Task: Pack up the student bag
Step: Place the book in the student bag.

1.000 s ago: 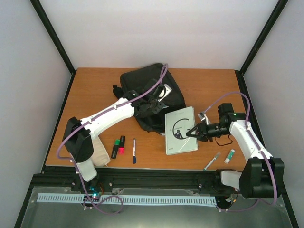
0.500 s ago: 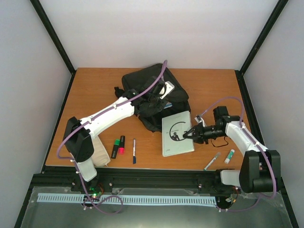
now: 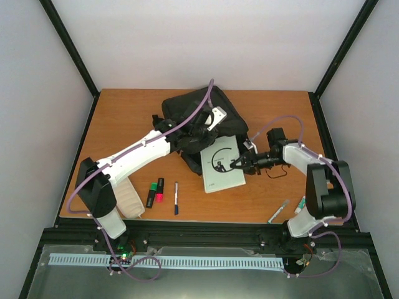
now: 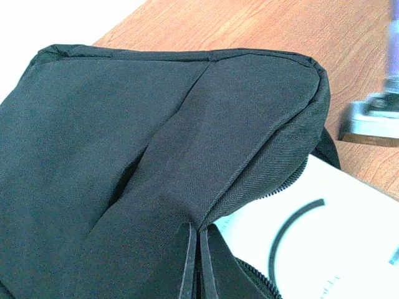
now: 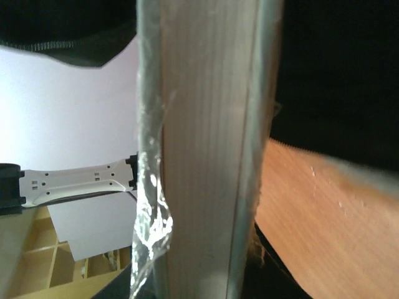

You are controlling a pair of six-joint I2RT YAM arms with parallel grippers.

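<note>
Student bag (image 3: 187, 107) lies flat at the far middle of the counter (image 3: 124, 118), well back from the arm bases. The left arm (image 3: 146, 149) reaches out over it. The left jaws are pressed together on a fold of the bag's black fabric. In the left wrist view the cloth (image 4: 124, 124) tents up toward that pinch and the zip edge stands raised. We read this as holding the mouth open, since a soft bag would likely sag shut otherwise.

A white book (image 3: 219, 169), sealed in clear film, lies just right of the bag. Its far corner sits at or slightly under the lifted edge, and the left wrist view shows its cover (image 4: 336, 249) passing beneath the zip line. The right jaws pinch the book at its right-hand edge. The right wrist view is filled by the page block and crinkled film (image 5: 206, 156). Gripping the side away from the bag should let the arm push the book in leading edge first, we judge.

Not yet packed:
- Two highlighters (image 3: 156, 191), a pen (image 3: 176, 198) and a whitish pouch (image 3: 128, 200), near left.
- A grey pen (image 3: 278, 211) and a small white tube (image 3: 301, 204), near right.

Likely snag: the book's corner catching on the zip.
</note>
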